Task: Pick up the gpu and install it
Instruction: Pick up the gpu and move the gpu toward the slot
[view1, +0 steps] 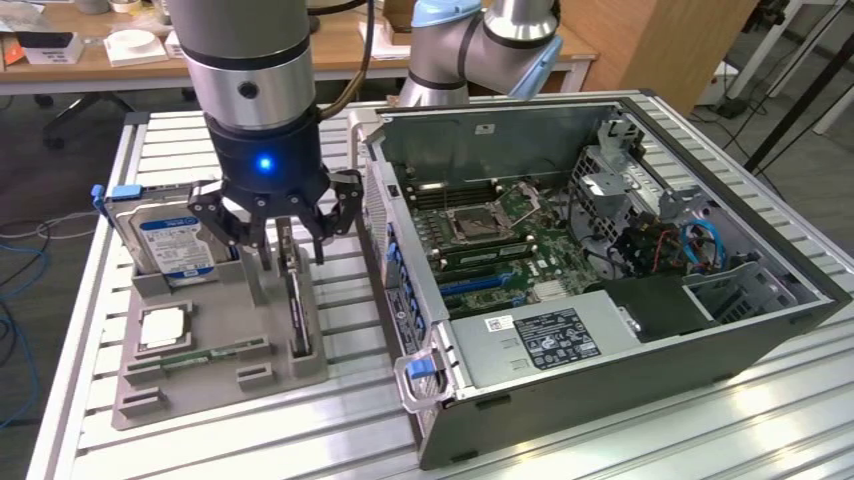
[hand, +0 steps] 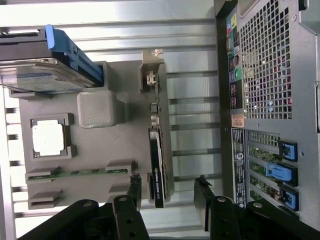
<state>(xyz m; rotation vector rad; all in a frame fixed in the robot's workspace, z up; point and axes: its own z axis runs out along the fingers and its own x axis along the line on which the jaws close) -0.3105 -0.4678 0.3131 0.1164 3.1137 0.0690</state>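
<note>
Gray holder (view1: 220, 380) on counter (view1: 641, 440), exterior view's left. Gpu (view1: 299, 310) stands on edge in holder slot. Claw (view1: 283, 255) spread, straddling card's far end, gripping nothing, card nearer one finger. Risk: uneven squeeze tilts card, jams it in slot.

Legible text: none; labels and lettering listed below cannot be made out
1. hard drive (view1: 140, 222) – blue-and-white label (view1: 176, 248) on its face, wording unreadable
2. power supply (view1: 487, 358) – black-and-white rating label (view1: 563, 336) with a small white sticker (view1: 499, 322) beside it, both unreadable
3. graphics card (hand: 159, 172) – one line of white lettering along its black edge, not legible
4. computer case (hand: 270, 65), rear panel – orange sticker (hand: 237, 120) next to a black strip label (hand: 239, 165) with white marks, wording unreadable; coloured port markings (hand: 233, 30), symbols not distinguishable
</note>
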